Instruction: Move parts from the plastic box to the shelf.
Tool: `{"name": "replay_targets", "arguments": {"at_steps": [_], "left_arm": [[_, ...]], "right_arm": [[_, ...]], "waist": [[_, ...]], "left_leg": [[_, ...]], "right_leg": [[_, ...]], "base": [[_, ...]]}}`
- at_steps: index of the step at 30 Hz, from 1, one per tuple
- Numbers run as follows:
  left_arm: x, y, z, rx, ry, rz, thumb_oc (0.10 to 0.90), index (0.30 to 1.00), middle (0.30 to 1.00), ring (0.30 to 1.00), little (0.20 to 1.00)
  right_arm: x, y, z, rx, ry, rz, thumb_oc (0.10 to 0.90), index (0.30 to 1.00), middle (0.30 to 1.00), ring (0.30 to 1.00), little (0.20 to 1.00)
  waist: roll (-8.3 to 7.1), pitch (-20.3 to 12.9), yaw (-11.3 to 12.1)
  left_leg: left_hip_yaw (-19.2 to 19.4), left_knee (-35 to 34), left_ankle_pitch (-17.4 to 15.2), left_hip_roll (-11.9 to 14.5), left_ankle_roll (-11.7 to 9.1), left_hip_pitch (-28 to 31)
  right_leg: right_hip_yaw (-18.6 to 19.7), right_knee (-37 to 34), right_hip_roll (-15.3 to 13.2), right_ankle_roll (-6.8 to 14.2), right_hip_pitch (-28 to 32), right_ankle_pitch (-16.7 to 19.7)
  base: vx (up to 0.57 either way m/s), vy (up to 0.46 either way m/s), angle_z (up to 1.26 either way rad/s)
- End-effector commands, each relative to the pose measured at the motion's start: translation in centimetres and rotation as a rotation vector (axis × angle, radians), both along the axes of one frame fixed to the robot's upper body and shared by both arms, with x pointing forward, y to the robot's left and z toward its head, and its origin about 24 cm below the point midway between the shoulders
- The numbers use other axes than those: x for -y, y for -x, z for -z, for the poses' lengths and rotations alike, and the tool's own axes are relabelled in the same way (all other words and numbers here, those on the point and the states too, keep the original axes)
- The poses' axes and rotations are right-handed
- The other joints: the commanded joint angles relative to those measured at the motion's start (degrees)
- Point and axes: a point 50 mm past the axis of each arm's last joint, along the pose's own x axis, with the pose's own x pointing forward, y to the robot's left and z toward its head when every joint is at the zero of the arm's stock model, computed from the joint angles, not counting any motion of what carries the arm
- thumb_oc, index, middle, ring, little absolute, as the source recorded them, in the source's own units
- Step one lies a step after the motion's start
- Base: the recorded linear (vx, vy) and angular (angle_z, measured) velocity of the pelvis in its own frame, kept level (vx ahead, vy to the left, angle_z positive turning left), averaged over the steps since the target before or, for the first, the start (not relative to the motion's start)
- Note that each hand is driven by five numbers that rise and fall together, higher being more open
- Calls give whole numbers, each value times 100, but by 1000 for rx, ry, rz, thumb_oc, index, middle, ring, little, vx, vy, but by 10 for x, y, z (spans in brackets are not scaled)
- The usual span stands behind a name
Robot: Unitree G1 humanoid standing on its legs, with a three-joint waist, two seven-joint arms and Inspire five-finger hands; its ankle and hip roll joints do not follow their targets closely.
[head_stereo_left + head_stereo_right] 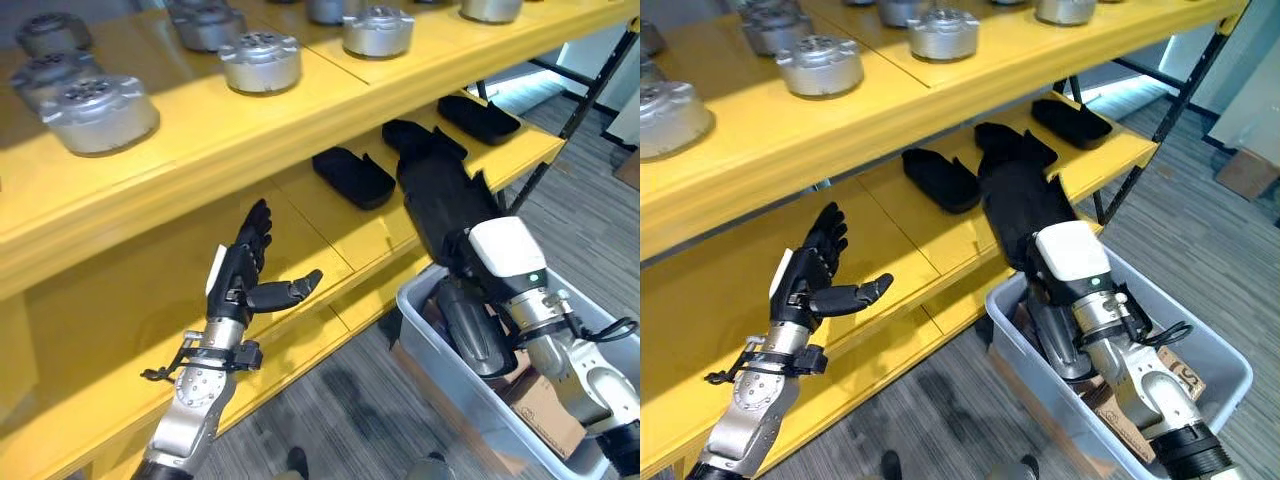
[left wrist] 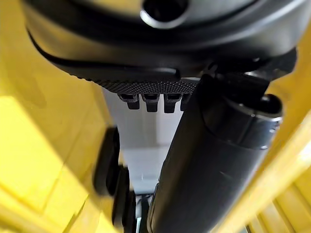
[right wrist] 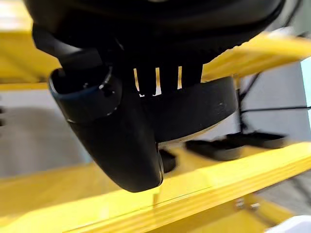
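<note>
right hand [image 1: 1040,225] curled round long black part [image 3: 194,109], lifted over grey plastic box [image 1: 1220,365], near yellow shelf [image 1: 330,215]. left hand [image 1: 245,270] spread, empty, by shelf.

At least eight silver round parts show on the upper yellow shelf [image 1: 300,110] in the left eye view: three at the left [image 1: 97,112], [image 1: 48,70], [image 1: 50,33], two in the middle [image 1: 260,62], [image 1: 205,22], one further right [image 1: 378,31], and at least two cut off at the top edge [image 1: 490,8]. More may lie beyond the frame.

The lower shelf [image 1: 330,215] carries three flat black parts lying free [image 1: 352,177], [image 1: 478,118].

One long black part [image 1: 440,195] is up at the lower shelf's edge.

One grey plastic box [image 1: 450,385] stands on the floor, with one brown carton [image 1: 545,410] inside.

Two robot hands show: left hand [image 1: 240,275] and right hand [image 1: 470,320].
</note>
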Motion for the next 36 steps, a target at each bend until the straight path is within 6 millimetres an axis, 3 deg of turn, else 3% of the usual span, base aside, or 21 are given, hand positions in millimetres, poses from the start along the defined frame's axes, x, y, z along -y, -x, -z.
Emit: {"name": "replay_targets", "arguments": {"at_steps": [1,3,5,7,8,9,11,13,20,23,24,25,29,36], "left_arm": [[15,-4,-62,338,35,88,900,1000,1000,1000,1000],[16,-4,-62,338,35,88,900,1000,1000,1000,1000],[17,-5,-64,344,29,91,900,1000,1000,1000,1000],[19,-6,-62,335,58,95,900,1000,1000,1000,1000],[19,-6,-62,334,58,95,900,1000,1000,1000,1000],[17,-5,-60,324,77,83,900,1000,1000,1000,1000],[18,-5,-59,319,77,86,900,1000,1000,1000,1000],[20,-4,-58,314,79,96,900,1000,1000,1000,1000],[19,-1,-50,282,85,87,900,1000,1000,1000,1000],[22,-3,-50,278,92,99,900,1000,1000,1000,1000],[25,-4,-51,281,94,107,900,1000,1000,1000,1000],[26,-4,-51,283,96,115,900,1000,1000,1000,1000],[23,-4,-48,269,95,98,900,1000,1000,1000,1000],[22,-3,-44,244,76,106,900,1000,1000,1000,1000]], "right_arm": [[-12,-10,-85,400,-46,-65,400,300,300,300,300],[-12,-10,-85,400,-46,-64,400,300,300,300,300],[-8,-8,-86,419,-83,-56,400,300,300,300,300],[-6,-7,-84,409,-100,-51,400,300,300,300,300],[-6,-7,-83,409,-100,-50,400,300,300,300,300],[-5,-3,-85,424,-121,-64,400,300,300,300,300],[-5,-1,-86,429,-120,-69,400,300,300,300,300],[-1,1,-89,445,-108,-66,400,300,300,300,300],[4,7,-96,480,-87,-74,400,300,300,300,300],[6,9,-97,484,-77,-66,400,300,300,300,300],[9,11,-100,495,-66,-57,400,300,300,300,300],[9,11,-101,504,-49,-52,400,300,300,300,300],[6,7,-99,494,-47,-52,400,300,300,300,300],[0,-4,-98,440,-94,-70,400,300,300,300,300]], "waist": [[-98,-49,-32],[-99,-58,-48],[-241,-140,38],[-275,-239,36],[-264,-240,13],[-269,-312,50],[-262,-340,50],[-236,-378,38],[-173,-366,51],[-208,-318,12],[-242,-260,-60],[-233,-259,-77],[-184,-364,-29],[-239,-492,133]], "left_leg": [[-405,-87,-765,-425,271,634],[-427,-95,-753,-427,269,623],[-608,-24,-755,-312,92,606],[-756,-9,-688,-109,-42,597],[-784,-19,-684,-93,-53,599],[-878,-29,-520,200,-257,562],[-947,-63,-429,289,-330,527],[-978,-145,-202,554,-523,459],[-847,-195,299,860,-761,366],[-555,48,307,777,-709,237],[-84,254,314,728,-613,94],[65,155,239,713,-552,119],[-2,-141,57,618,-426,344],[32,-140,-130,363,-279,430]], "right_leg": [[387,-119,-65,255,-337,529],[365,-131,-72,255,-335,533],[62,-310,-144,271,-133,452],[-90,-233,-38,211,39,236],[-122,-227,-26,200,51,226],[-495,-172,109,90,265,54],[-617,-211,188,38,367,-22],[-910,-276,372,-75,540,-176],[-1323,-414,657,-332,873,-351],[-1474,-500,579,-333,1018,-367],[-1593,-502,497,-335,1062,-356],[-1614,-448,466,-315,1018,-356],[-1464,-398,428,-242,944,-337],[-1458,-424,177,-143,1056,-314]], "base": [[66,-179,131],[35,-151,105],[60,-348,40],[54,-293,57],[68,-438,95],[45,-337,85],[18,-335,68],[0,-326,46],[1,-182,29],[-28,-40,27],[-63,26,32],[-63,32,47],[15,51,20],[63,83,11]]}}
